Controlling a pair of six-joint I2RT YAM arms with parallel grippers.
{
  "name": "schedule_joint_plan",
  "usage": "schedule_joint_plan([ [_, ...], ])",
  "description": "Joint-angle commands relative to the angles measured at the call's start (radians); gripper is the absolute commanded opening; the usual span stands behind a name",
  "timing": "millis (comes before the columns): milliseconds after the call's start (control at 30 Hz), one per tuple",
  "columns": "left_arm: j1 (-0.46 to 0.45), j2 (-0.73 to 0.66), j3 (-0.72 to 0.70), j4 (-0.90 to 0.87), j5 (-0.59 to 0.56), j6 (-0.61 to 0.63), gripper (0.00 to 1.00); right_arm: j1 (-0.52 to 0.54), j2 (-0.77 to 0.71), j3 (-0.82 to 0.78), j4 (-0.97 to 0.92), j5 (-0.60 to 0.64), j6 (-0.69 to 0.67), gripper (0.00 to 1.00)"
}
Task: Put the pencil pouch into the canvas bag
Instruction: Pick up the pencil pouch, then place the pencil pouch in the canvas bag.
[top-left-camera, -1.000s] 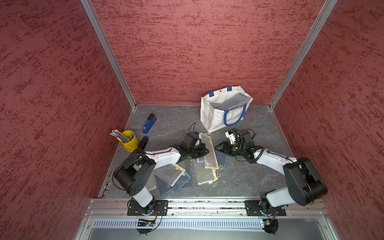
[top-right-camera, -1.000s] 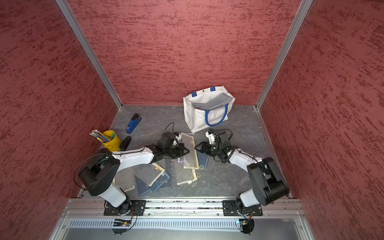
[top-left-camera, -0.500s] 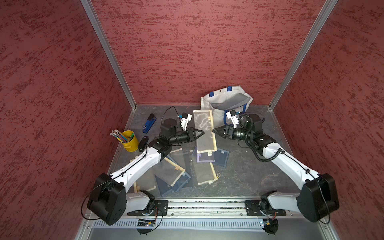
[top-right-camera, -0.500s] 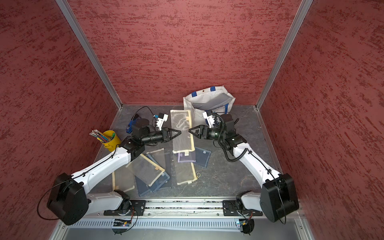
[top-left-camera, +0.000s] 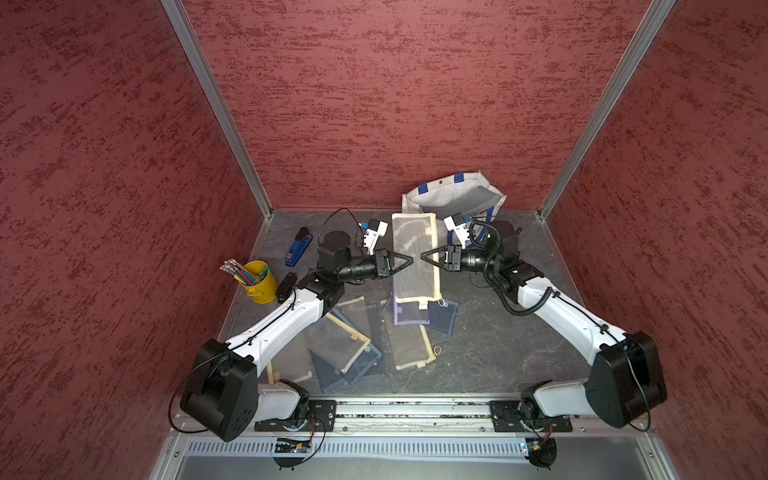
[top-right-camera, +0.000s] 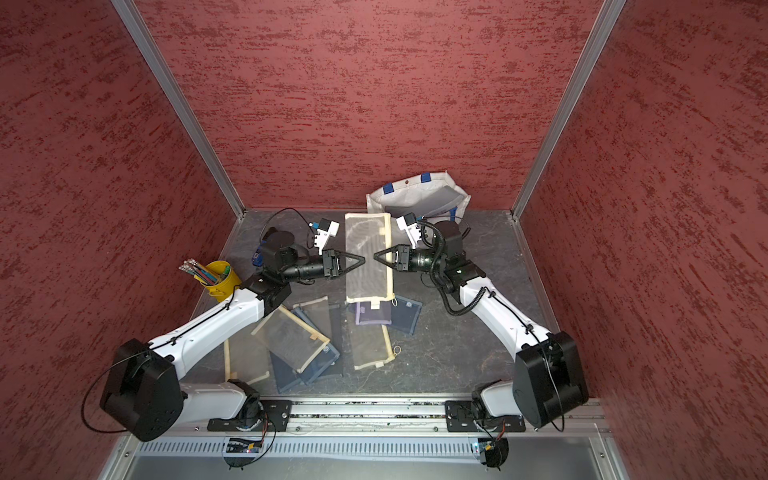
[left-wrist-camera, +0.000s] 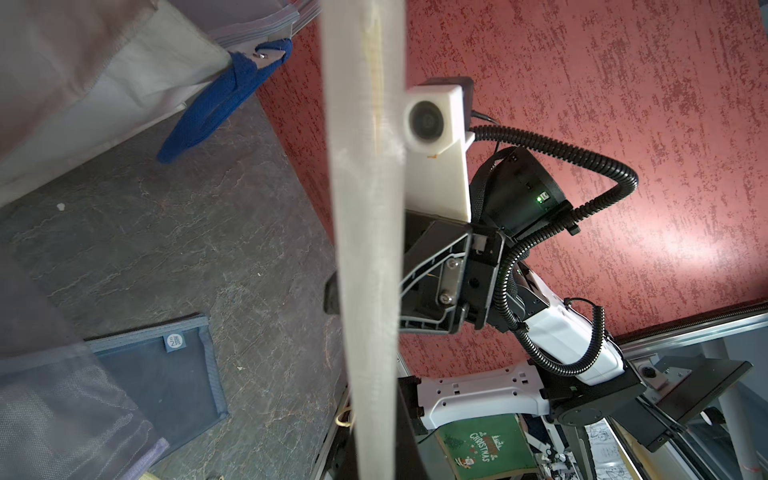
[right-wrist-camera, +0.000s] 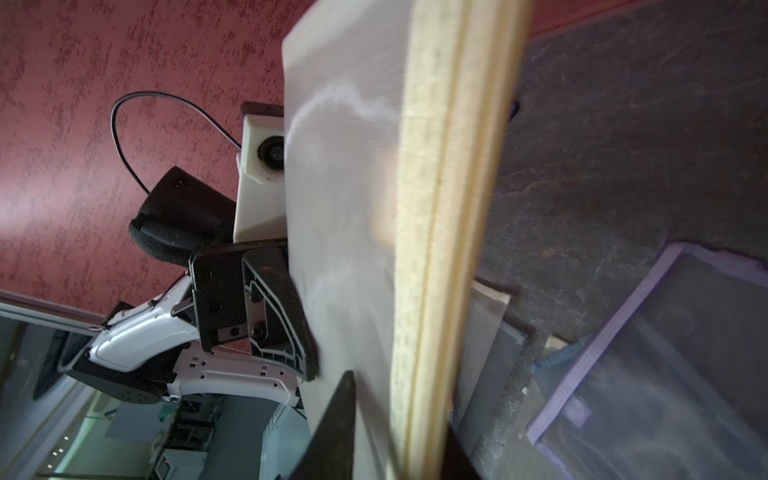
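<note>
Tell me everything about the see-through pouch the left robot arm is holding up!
The pencil pouch is a long flat rectangle of see-through grey mesh with a cream fabric border. It is up off the table, its flat face toward the top cameras. The left tool pinches one long edge, shut on it, and the right tool is closing on the other. It hangs in front of the canvas bag, above other pouches lying on the table.
</note>
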Motion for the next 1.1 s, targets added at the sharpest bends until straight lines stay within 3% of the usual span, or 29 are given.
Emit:
schedule_joint_plan([
  [0,0.023,-0.004,0.030,-0.014,0.006,0.022,0.00,0.006,0.007,0.063,0.035,-0.008,-0.002,0.07],
  [67,0.033,-0.013,0.042,-0.076,-0.025,0.058,0.24,0.002,0.025,0.112,-0.027,0.031,-0.033,0.00],
  [200,0.034,-0.049,0.072,-0.225,-0.145,0.151,0.84,-0.043,0.096,0.264,-0.156,0.195,-0.061,0.00],
  [267,0.033,-0.069,0.083,-0.311,-0.226,0.198,1.00,-0.080,0.150,0.362,-0.198,0.296,-0.037,0.00],
  [567,-0.029,-0.152,0.092,-0.502,-0.402,0.335,0.99,-0.113,0.434,0.870,-0.322,0.727,0.104,0.00],
  [700,-0.069,-0.173,0.088,-0.531,-0.451,0.360,1.00,-0.119,0.535,1.005,-0.372,0.891,0.163,0.00],
  [833,-0.101,-0.186,0.082,-0.546,-0.490,0.372,1.00,-0.126,0.569,1.005,-0.417,1.028,0.214,0.00],
  [1067,-0.106,-0.191,0.060,-0.523,-0.495,0.364,1.00,-0.121,0.550,0.849,-0.380,1.081,0.281,0.00],
])
